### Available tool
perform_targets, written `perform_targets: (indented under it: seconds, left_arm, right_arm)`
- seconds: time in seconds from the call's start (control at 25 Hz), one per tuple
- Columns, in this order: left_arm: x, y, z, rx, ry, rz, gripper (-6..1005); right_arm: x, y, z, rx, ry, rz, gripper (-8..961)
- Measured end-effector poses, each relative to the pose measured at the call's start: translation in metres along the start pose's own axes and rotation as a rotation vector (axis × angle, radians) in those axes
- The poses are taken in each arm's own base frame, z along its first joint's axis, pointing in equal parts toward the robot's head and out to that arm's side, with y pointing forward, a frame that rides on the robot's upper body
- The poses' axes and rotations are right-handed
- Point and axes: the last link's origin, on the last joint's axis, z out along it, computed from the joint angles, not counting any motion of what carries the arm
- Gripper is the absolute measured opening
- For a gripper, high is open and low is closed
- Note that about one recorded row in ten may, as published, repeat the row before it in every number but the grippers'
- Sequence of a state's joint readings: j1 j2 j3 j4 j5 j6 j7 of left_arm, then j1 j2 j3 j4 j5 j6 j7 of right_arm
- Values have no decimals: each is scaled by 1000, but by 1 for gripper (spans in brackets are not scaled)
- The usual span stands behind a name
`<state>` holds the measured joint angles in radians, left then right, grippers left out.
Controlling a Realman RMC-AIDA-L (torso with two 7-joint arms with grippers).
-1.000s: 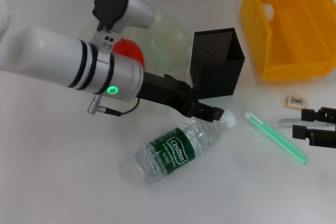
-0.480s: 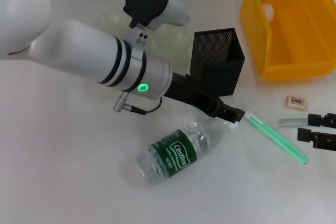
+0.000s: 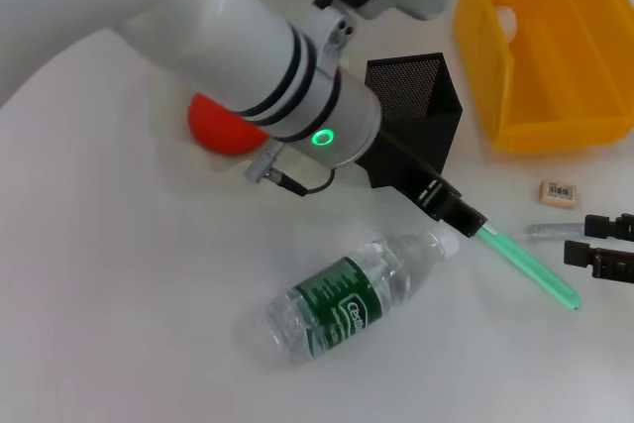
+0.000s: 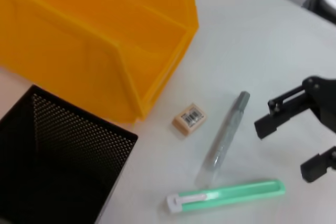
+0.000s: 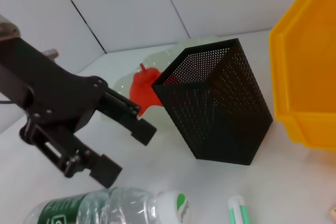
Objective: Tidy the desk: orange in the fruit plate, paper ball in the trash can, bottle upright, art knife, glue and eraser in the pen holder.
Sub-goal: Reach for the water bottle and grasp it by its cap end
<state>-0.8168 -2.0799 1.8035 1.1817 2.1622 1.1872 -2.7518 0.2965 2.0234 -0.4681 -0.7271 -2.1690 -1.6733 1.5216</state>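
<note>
The left claw hangs low over the white-tipped end of the art knife, its jaws spread and holding nothing. The glue lies flat on the bench toward the right edge, with the art knife just beside it and the eraser a little beyond. The pen holder stands upright near the trash can at the far right corner. The bottle lies on its side mid-bench. The orange sits behind the left arm. The right claw waits open and empty at the right edge.
</note>
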Motion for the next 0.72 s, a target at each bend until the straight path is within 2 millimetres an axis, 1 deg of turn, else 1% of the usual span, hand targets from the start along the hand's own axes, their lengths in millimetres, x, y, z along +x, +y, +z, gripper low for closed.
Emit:
perform_targets:
  seconds: [0.08, 0.2, 0.36, 0.4, 0.52, 0.72]
  left_arm:
    - [5, 4, 2, 30, -48, 20, 799]
    - [4, 2, 7, 71, -92, 21, 799]
    - [-2, -4, 13, 89, -117, -5, 799]
    - [-7, -8, 17, 98, -127, -15, 799]
    - [-13, -12, 21, 105, -138, -29, 799]
    - [-15, -14, 25, 114, -131, -28, 798]
  right_arm:
    - [0, 0, 0, 0, -1, 0, 729]
    - [-3, 1, 1, -10, -8, -6, 729]
    - [-7, 1, 4, -18, -11, -14, 728]
    - [-8, 1, 4, -20, -12, -16, 727]
    - [-11, 2, 6, -29, -13, -24, 727]
    - [-15, 3, 12, -45, -12, -40, 728]
